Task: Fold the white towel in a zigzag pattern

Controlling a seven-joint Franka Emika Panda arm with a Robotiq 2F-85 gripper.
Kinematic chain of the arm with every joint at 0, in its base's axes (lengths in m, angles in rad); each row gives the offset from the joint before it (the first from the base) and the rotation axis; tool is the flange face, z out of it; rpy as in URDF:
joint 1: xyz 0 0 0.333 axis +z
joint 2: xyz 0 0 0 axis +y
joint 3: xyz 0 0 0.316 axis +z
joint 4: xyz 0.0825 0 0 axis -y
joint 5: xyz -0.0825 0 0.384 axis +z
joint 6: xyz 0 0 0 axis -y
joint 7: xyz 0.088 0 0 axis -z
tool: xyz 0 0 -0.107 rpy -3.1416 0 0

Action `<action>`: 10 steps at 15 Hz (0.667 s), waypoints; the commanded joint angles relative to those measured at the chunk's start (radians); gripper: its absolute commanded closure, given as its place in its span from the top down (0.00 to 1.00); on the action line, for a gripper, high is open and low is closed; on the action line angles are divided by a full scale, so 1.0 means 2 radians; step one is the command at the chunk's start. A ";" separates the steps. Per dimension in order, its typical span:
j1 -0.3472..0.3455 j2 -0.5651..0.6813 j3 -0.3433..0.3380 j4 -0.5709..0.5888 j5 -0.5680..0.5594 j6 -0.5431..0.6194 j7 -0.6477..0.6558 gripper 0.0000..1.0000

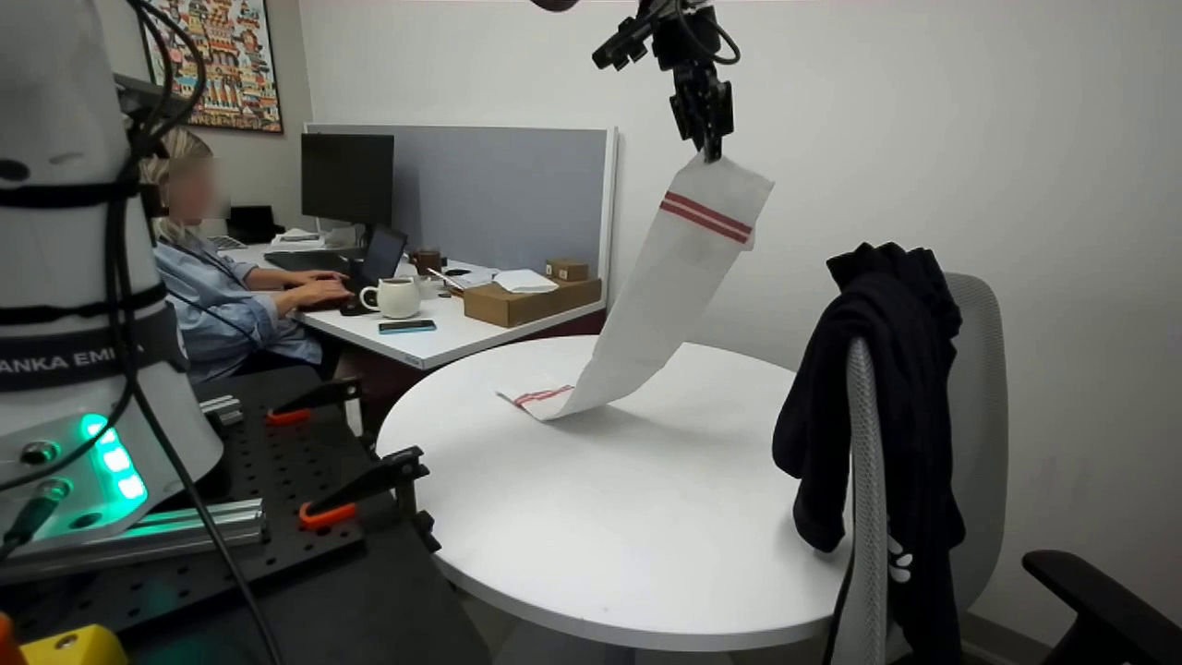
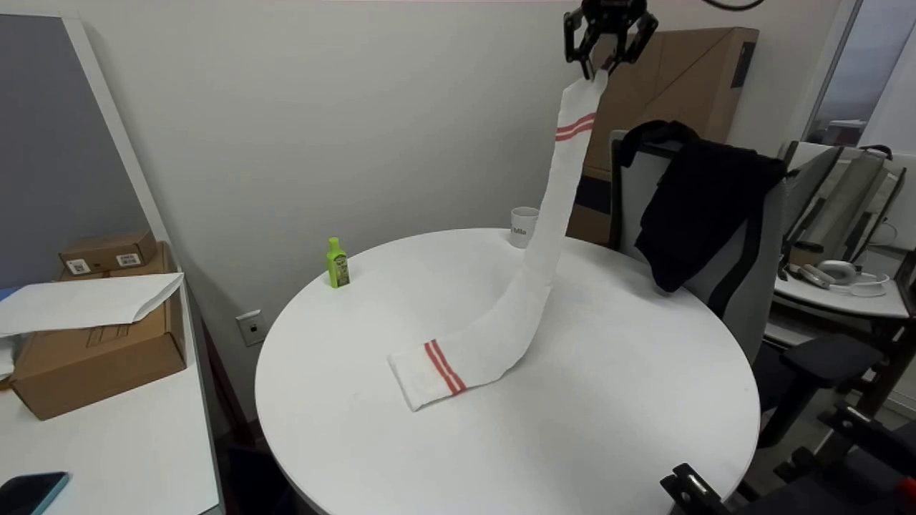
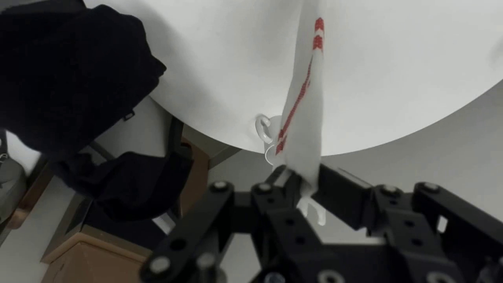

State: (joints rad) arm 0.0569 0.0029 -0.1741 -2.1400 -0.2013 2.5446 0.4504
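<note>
The white towel (image 1: pixel 660 296) is a long, narrow cloth with red double stripes near both ends. It also shows in an exterior view (image 2: pixel 545 229) and in the wrist view (image 3: pixel 308 118). My gripper (image 1: pixel 709 152) is shut on its upper end, high above the round white table (image 1: pixel 628 536). The fingertips (image 2: pixel 598 71) pinch the cloth, and in the wrist view the cloth sits between the finger pads (image 3: pixel 308 181). The towel hangs down in a slanting curve. Its lower striped end lies flat on the table, near the middle.
A white mug (image 2: pixel 524 227) and a green bottle (image 2: pixel 337 263) stand near the table's wall-side edge. A black jacket (image 1: pixel 877 369) hangs over a chair beside the table. Black clamps (image 1: pixel 365 485) sit at the robot's bench edge. A person (image 1: pixel 217 277) works at a desk behind.
</note>
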 commanded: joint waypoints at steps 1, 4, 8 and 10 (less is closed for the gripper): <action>-0.028 -0.040 0.026 -0.008 -0.025 -0.030 0.016 0.03; -0.040 -0.046 0.045 -0.006 -0.031 -0.040 0.012 0.03; -0.037 -0.039 0.070 0.002 -0.032 -0.051 0.007 0.03; -0.030 -0.036 0.084 0.006 -0.021 -0.051 0.000 0.03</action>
State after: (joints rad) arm -0.0118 -0.0689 -0.0453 -2.1424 -0.2431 2.4680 0.4535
